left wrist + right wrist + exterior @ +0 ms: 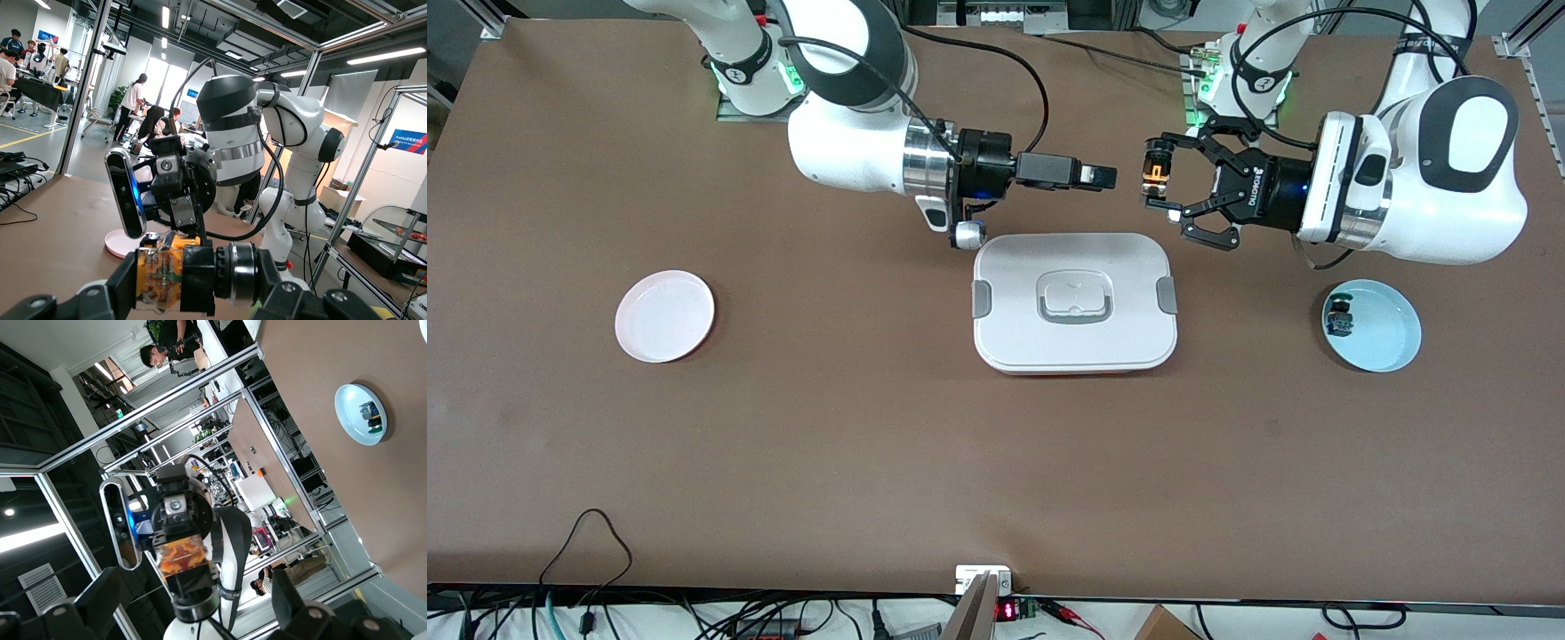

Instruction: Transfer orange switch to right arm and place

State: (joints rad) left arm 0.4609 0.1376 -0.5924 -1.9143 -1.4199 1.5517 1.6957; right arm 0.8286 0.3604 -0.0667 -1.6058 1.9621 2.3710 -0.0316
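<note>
The orange switch [1156, 174] is up in the air, pinched between the fingertips of the left gripper [1158, 182], which is clamped on it over bare table [871, 444] just off the lidded white container [1075, 302]. Facing it, close but not touching, is the right gripper [1104, 177], its slim fingers spread apart and empty.

The handover looks to be the step in hand: the two grippers are lined up tip to tip. The next move likely calls for the right gripper to ease onto the exposed part of the switch and close before the left lets go; most of the body shows, but between the left's fingers, so alignment matters.

A pink plate [664, 316] lies toward the right arm's end, a likely target. A blue plate [1371, 325] toward the left arm's end holds another small part [1339, 317]. Nothing stands between the grippers.
</note>
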